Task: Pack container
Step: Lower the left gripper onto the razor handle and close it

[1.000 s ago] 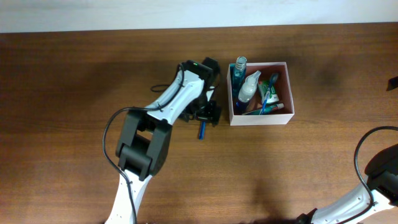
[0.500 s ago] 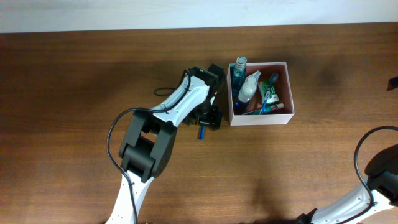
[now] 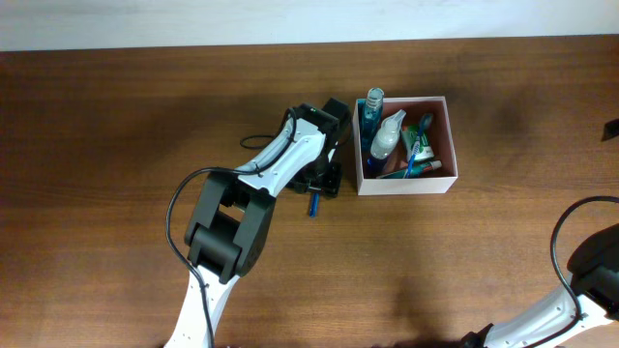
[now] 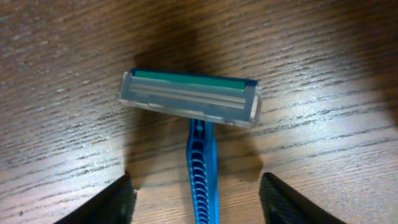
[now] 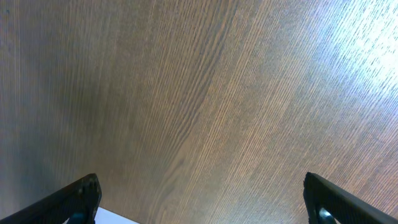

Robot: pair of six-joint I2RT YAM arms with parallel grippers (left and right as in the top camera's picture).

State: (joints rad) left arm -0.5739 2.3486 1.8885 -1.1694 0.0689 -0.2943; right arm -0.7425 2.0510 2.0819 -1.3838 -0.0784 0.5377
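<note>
The container (image 3: pixel 451 140), a square white-walled box with a pinkish-brown inside, stands at the upper right of the table and holds bottles and tubes. A blue razor (image 4: pixel 203 168) lies flat on the wood just left of the container; its handle end shows in the overhead view (image 3: pixel 313 204). My left gripper (image 4: pixel 196 202) is open, low over the table, one finger on each side of the razor's handle without touching it; it also shows in the overhead view (image 3: pixel 323 181). My right gripper (image 5: pixel 202 196) is open and empty above bare wood.
Inside the container are a clear spray bottle (image 3: pixel 386 135), a blue bottle (image 3: pixel 371 106) and a green-and-white tube (image 3: pixel 420 143). The right arm's base and cable (image 3: pixel 580 261) sit at the table's lower right corner.
My left gripper has shifted a little toward the container and settled down over the razor. The razor and the right arm have not moved.
</note>
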